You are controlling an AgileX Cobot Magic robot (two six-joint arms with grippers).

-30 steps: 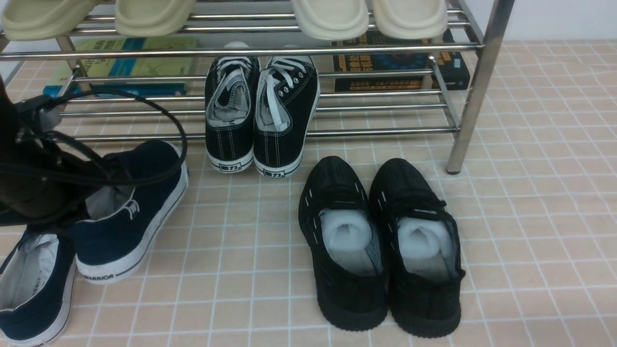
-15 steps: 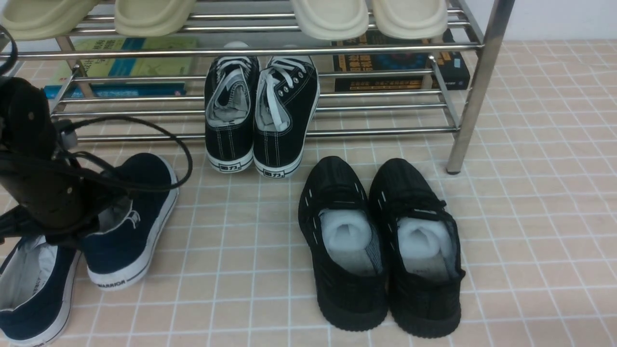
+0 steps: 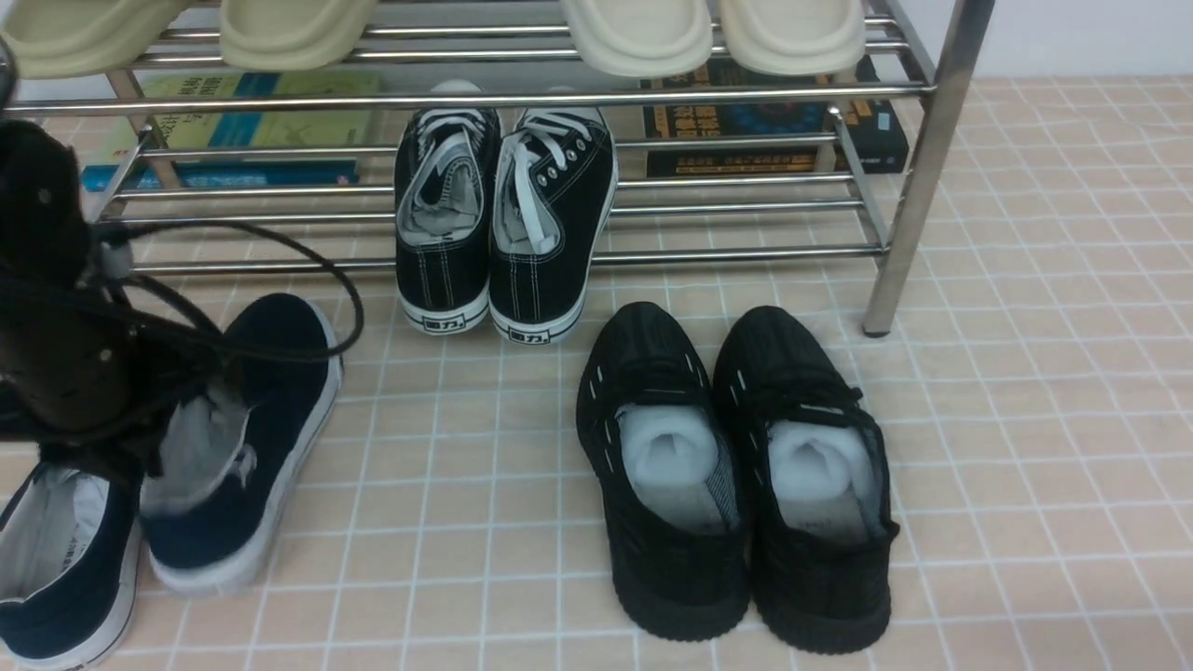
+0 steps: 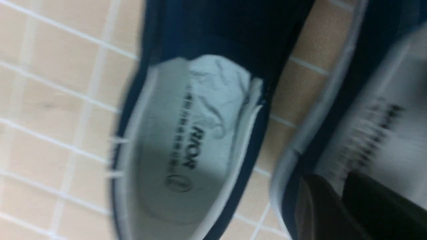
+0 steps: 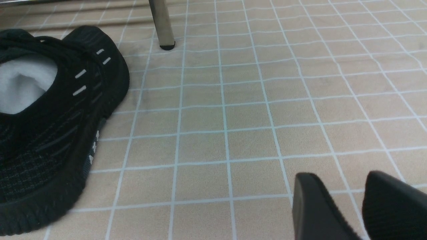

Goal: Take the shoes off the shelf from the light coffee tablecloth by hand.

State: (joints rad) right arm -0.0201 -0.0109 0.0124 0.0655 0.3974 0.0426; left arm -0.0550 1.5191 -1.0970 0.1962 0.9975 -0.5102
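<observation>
Two navy-blue slip-on shoes are at the near left on the light coffee tablecloth (image 3: pixel 1025 419), off the chrome shelf (image 3: pixel 918 168). One shoe (image 3: pixel 56 559) lies at the frame's corner. My left gripper (image 3: pixel 177 419), mostly hidden by its arm, is opening at the side wall of the other shoe (image 3: pixel 252 438), which is blurred. In the left wrist view the fingers (image 4: pixel 317 203) are parting at that shoe's wall (image 4: pixel 383 100), beside the lying shoe (image 4: pixel 186 133). My right gripper (image 5: pixel 343 200) is open and empty, low over the cloth (image 5: pixel 233 100).
Black lace-up sneakers (image 3: pixel 503 224) rest on the shelf's lower tier, heels overhanging. All-black knit shoes (image 3: pixel 736 466) stand on the cloth in the middle, also in the right wrist view (image 5: pixel 50 116). Cream slippers (image 3: pixel 718 33) are on the upper tier. Books (image 3: pixel 261 121) lie behind the shelf.
My left arm has carried one navy shoe nearer and slightly left, toward the other navy shoe, and it now sits lower and looks blurred. The other shoes have not moved.
</observation>
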